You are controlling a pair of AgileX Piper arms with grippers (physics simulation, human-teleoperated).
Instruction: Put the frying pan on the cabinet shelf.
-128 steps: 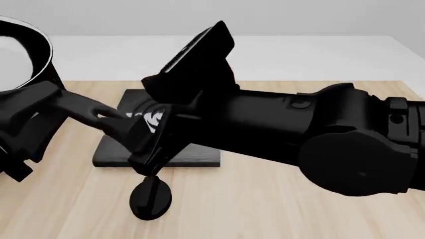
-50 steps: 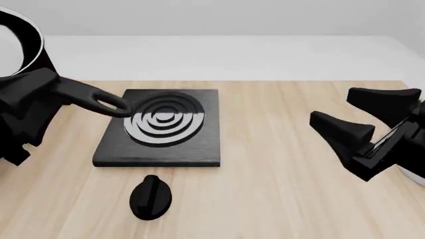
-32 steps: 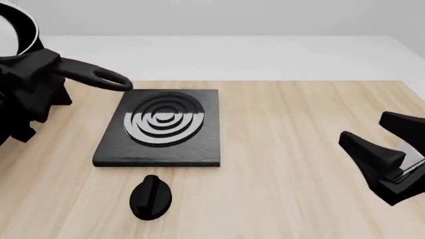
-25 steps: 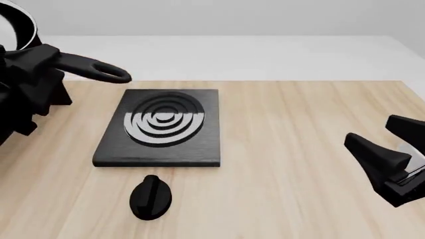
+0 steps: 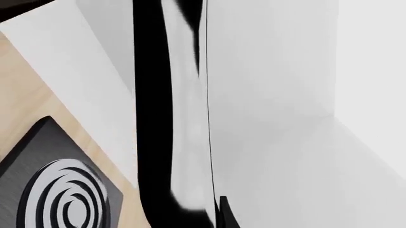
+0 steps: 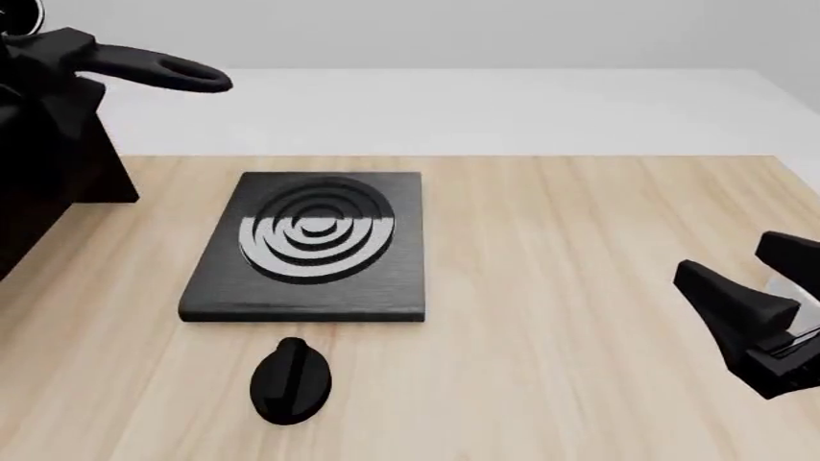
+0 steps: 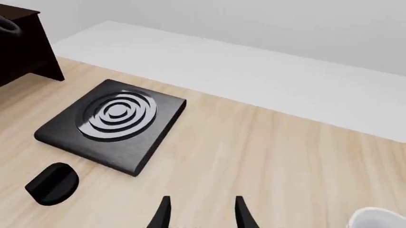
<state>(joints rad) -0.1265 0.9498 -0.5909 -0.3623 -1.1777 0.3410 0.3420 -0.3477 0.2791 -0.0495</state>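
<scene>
The frying pan shows in the front view as its long black handle (image 6: 154,65), with the loop end pointing right, high at the far left. Its bowl is almost wholly cut off by the picture's edge. My left gripper (image 6: 45,48) is shut on the handle's base and holds the pan in the air over the very dark cabinet (image 6: 71,168). In the left wrist view the pan's black rim (image 5: 152,118) fills the middle. The cabinet also shows in the right wrist view (image 7: 25,52). My right gripper (image 6: 759,288) is open and empty, low at the right, and it shows in its own view (image 7: 201,216).
A flat black stove plate (image 6: 307,245) with concentric rings lies on the light wooden table (image 6: 551,250). A black oval knob (image 6: 291,381) lies in front of the plate. A white object (image 7: 381,221) sits by the right gripper.
My left gripper has lifted the pan up and to the left, so the handle now sits higher. My right arm has drawn back from the stove plate to the right edge.
</scene>
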